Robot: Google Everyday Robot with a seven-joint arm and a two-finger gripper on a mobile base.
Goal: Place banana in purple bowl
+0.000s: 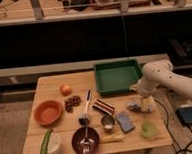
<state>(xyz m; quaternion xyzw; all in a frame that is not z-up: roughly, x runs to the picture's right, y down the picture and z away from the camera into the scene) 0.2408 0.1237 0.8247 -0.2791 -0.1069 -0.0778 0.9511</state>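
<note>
Pincer [143,106] over table [50,84] right side; banana [113,138] just beside purple bowl [75,137].

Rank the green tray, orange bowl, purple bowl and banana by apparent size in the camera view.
1. green tray
2. orange bowl
3. purple bowl, only slightly smaller, though nearer the camera
4. banana
The claw hangs over the table's right side, below the tray.

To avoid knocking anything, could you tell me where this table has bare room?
Bare wood lies at the far edge between the orange fruit and green tray. The near half is crowded: purple bowl, banana, metal cup, sponge. The gripper hangs near the right edge.
</note>
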